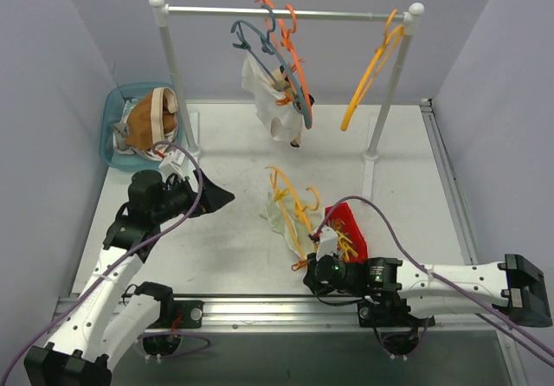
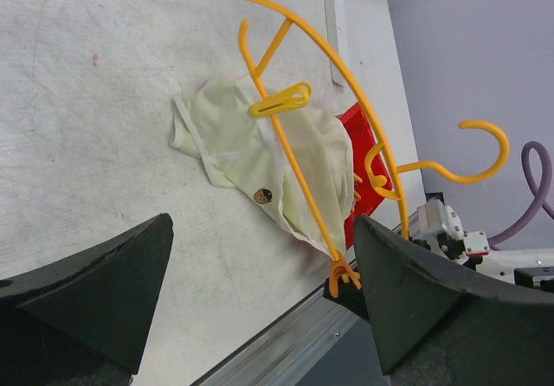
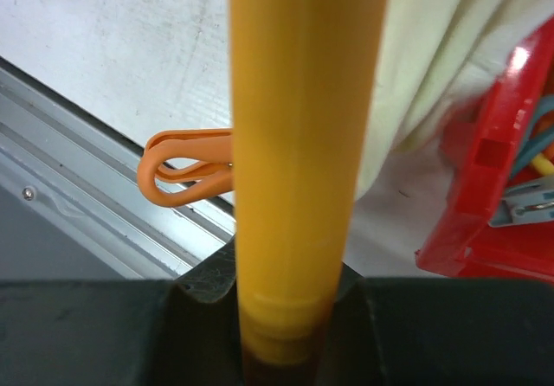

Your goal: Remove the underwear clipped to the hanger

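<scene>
**Item: one clipped brief, hanger steadied, removal pending**

- Pale cream fabric underwear (image 2: 247, 148): lay crumpled on the desk (image 1: 216, 256), about midway along its near edge and a little back from it. It was pinned to the hanger at two points, so it was not yet freed.
- Yellow-orange plastic hanger (image 2: 299, 165): lay across the brief, hook towards the right edge.
- Yellow plastic clothespin (image 2: 280, 100): clamped on the hanger's bar over the brief's upper hem.
- Orange plastic clothespin (image 3: 182, 170): sat at the bar's lower end, nearest the near edge.
- Right gripper (image 3: 286, 317): closed tight on the hanger's bar, just beside the orange pin.
- Left gripper (image 2: 261, 220): jaws spread wide, holding nothing, raised above the desk towards its left edge and aimed at the brief.
- Small red plastic tray (image 1: 351, 230): stood just beside the hanger, on the side of the right edge, with loose pins inside.
- Teal plastic basket (image 1: 112, 109): stood at the far left corner, holding brown and cream briefs (image 1: 151, 118).
- White metal rail (image 1: 286, 12): ran along the far edge, carrying more hangers and a white brief (image 1: 264, 92).

Step in hand, as judged: bracing the hanger for unclipping. The next move likely calls for the left gripper to descend and take the fabric close to the yellow pin. It would then pull the fabric away from the bar while the right grip holds firm. The orange pin would follow.
</scene>
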